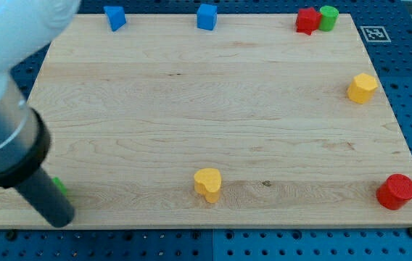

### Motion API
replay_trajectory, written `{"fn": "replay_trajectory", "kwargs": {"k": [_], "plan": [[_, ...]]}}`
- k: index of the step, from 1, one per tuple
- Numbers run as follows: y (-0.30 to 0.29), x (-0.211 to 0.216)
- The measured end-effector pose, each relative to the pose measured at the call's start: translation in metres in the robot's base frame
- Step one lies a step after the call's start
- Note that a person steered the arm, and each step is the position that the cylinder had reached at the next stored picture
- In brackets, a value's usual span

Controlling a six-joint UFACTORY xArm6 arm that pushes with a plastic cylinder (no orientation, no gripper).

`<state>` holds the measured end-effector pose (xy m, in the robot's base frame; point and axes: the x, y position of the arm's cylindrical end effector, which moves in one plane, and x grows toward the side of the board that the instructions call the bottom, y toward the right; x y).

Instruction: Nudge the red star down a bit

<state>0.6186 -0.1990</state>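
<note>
The red star (307, 19) sits at the view's top right edge of the wooden board (213, 109), touching a green cylinder (328, 17) on its right. My rod comes in at the view's bottom left, and my tip (59, 219) rests near the board's bottom left corner, far from the red star. A green block (60, 185) is mostly hidden behind the rod, just above the tip.
A blue block (114, 17) and a blue cube (207, 16) sit on the top edge. A yellow hexagon (362, 88) is at the right edge, a yellow heart (208, 183) at bottom centre, and a red cylinder (396, 191) at bottom right.
</note>
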Motion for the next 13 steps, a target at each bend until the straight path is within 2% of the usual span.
{"fn": "replay_trajectory", "kwargs": {"k": [1, 2, 3, 4, 6, 7, 8, 10, 11, 13], "plan": [[-0.022, 0.0], [-0.009, -0.001], [0.034, -0.001], [0.047, -0.028], [0.053, -0.182], [0.115, -0.218], [0.211, -0.224], [0.348, -0.268], [0.365, -0.301], [0.347, -0.364]]}}
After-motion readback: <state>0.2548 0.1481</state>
